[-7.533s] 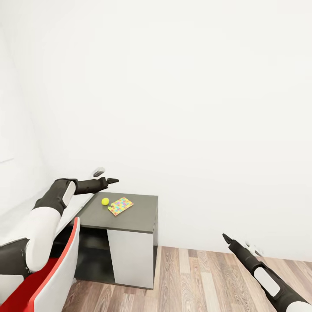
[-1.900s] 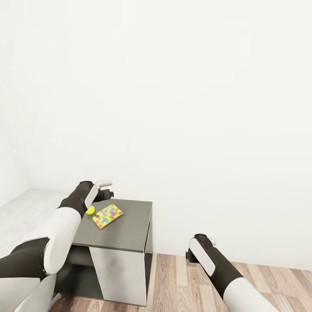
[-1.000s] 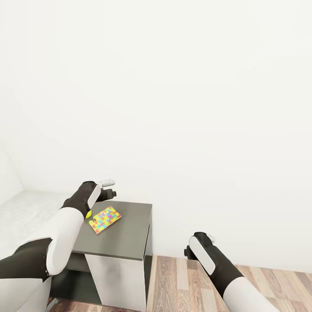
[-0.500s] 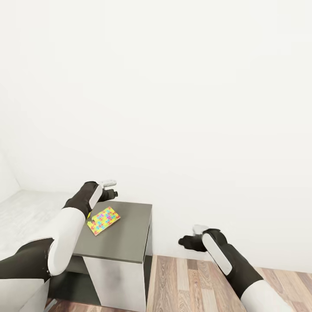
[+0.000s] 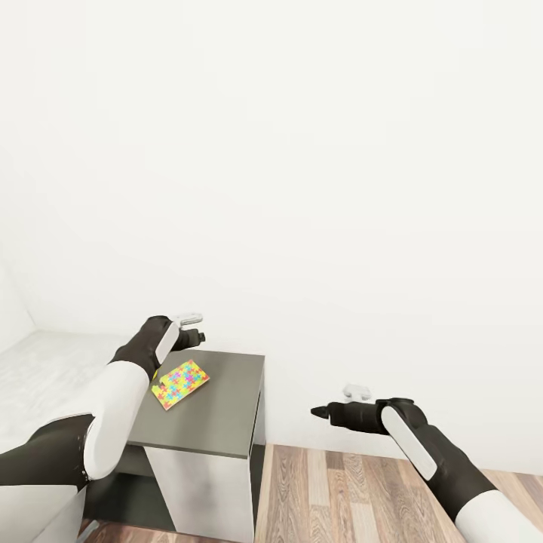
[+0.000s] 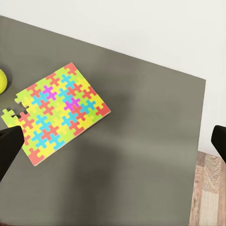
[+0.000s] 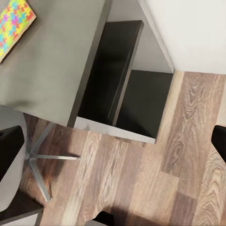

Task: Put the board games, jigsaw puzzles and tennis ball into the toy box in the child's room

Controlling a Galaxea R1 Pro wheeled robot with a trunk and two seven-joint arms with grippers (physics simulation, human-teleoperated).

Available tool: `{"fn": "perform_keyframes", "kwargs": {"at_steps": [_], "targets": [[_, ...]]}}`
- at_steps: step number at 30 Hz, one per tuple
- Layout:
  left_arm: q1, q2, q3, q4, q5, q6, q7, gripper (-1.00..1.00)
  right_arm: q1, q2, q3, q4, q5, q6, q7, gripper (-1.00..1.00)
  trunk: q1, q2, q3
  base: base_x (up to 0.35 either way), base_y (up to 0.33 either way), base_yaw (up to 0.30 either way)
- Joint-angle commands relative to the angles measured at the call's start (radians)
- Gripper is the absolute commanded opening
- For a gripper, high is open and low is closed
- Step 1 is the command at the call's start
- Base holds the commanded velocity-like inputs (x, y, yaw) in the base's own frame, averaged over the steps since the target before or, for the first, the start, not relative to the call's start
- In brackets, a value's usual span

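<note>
One jigsaw puzzle, a flat multicoloured square with a notched corner, lies on the low dark grey wing of the table. My left gripper hovers above that wing, just beyond the puzzle. In the left wrist view its open fingertips frame the puzzle, and the tennis ball peeks in at the frame's edge. My right gripper hangs open over the floor beside the wing, holding nothing. The right wrist view catches a corner of the puzzle. The toy box, board games and bed are out of view.
A white wall stands close behind the wing. Wood-plank floor stretches to the right. A pale grey tabletop adjoins on the left. Under the wing are a dark shelf recess and a chair's star-shaped base.
The view has shifted since the earliest frame and the red chair has left it. Within the last second my right forearm swung up and out, its gripper now pointing left. The left arm held still.
</note>
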Motion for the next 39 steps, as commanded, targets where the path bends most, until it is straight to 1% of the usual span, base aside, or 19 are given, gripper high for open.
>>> {"fn": "perform_keyframes", "kwargs": {"at_steps": [1,5,7,8,10,13,14,15,16,17,18,20,21,22,26,30,31,35,39], "targets": [[-0.001,-0.001,0.006,-0.001,0.003,0.004,0.005,1.00,-0.001,-0.002,0.001,0.000,0.006,0.002,0.008,1.00,0.001,-0.002,-0.002,0.000,0.000,0.000],[-0.001,-0.001,0.006,0.000,0.002,0.002,0.005,1.00,0.001,-0.010,0.002,0.000,0.005,-0.004,0.015,1.00,0.001,-0.002,-0.002,0.000,0.000,0.000],[-0.001,0.000,0.006,0.000,0.002,0.001,0.006,1.00,0.003,-0.016,0.002,0.000,0.005,-0.021,0.019,1.00,0.001,-0.002,-0.002,0.000,0.000,0.000],[-0.001,-0.001,0.006,0.000,0.002,0.001,0.006,1.00,0.007,-0.022,0.001,0.000,0.005,-0.043,0.033,1.00,0.001,-0.002,-0.002,0.000,0.000,0.000],[-0.001,-0.001,0.007,0.000,0.002,0.000,0.007,1.00,0.013,-0.029,0.001,0.000,0.005,-0.075,0.064,1.00,0.001,-0.002,-0.002,0.000,0.000,0.000],[-0.001,-0.001,0.007,0.000,0.002,-0.012,0.007,1.00,0.019,-0.037,0.001,0.000,0.007,-0.110,0.151,1.00,0.001,-0.002,-0.002,0.000,0.000,0.000],[-0.001,-0.001,0.008,0.001,0.002,-0.016,0.008,1.00,0.020,-0.037,0.001,0.000,0.007,-0.113,0.168,1.00,0.001,-0.002,-0.002,0.000,0.000,0.000],[-0.001,-0.001,0.008,0.001,0.002,-0.024,0.015,1.00,0.021,-0.039,0.000,0.001,0.007,-0.120,0.195,1.00,0.001,-0.002,-0.002,0.000,0.000,0.000],[-0.001,-0.001,0.008,0.002,0.001,-0.027,0.022,1.00,0.021,-0.039,0.000,0.002,0.006,-0.122,0.205,1.00,0.001,-0.002,-0.002,0.000,0.000,0.000],[-0.001,-0.002,0.008,0.006,0.001,-0.032,0.044,1.00,0.021,-0.040,0.000,0.004,0.006,-0.126,0.219,1.00,0.001,-0.002,-0.002,0.000,0.000,0.000],[-0.001,-0.002,0.008,0.010,0.002,-0.034,0.060,1.00,0.022,-0.040,0.000,0.005,0.006,-0.127,0.224,1.00,0.001,-0.002,-0.002,0.000,0.000,0.000],[-0.001,-0.003,0.009,0.038,0.005,-0.052,0.138,1.00,0.022,-0.040,0.000,0.006,0.006,-0.130,0.236,1.00,0.001,-0.002,-0.002,0.000,0.000,0.000],[-0.001,-0.003,0.009,0.049,0.006,-0.061,0.158,1.00,0.022,-0.039,0.001,0.007,0.006,-0.131,0.237,1.00,0.001,-0.002,-0.002,0.000,0.000,0.000],[-0.001,-0.006,0.010,0.076,0.007,-0.083,0.195,1.00,0.022,-0.039,0.001,0.007,0.007,-0.132,0.239,1.00,0.001,-0.002,-0.002,0.000,0.000,0.000],[-0.001,-0.012,0.009,0.159,0.003,-0.157,0.278,1.00,0.022,-0.037,0.002,0.007,0.007,-0.133,0.241,1.00,0.001,-0.002,-0.002,0.000,0.000,0.000],[0.006,-0.014,0.007,0.181,0.000,-0.179,0.295,1.00,0.022,-0.037,0.001,0.007,0.007,-0.133,0.242,1.00,0.001,-0.002,-0.002,0.000,0.000,0.000],[0.016,-0.013,0.006,0.185,-0.001,-0.183,0.298,1.00,0.022,-0.037,0.001,0.007,0.008,-0.133,0.242,1.00,0.001,-0.002,-0.002,0.000,0.000,0.000],[0.042,-0.012,0.005,0.181,0.000,-0.188,0.295,1.00,0.022,-0.037,0.002,0.007,0.008,-0.133,0.241,1.00,0.001,-0.002,-0.002,0.000,0.000,0.000],[0.051,-0.014,0.004,0.179,0.000,-0.189,0.293,1.00,0.022,-0.035,0.002,0.006,0.008,-0.133,0.241,1.00,0.001,-0.002,-0.002,0.000,0.000,0.000]]}}
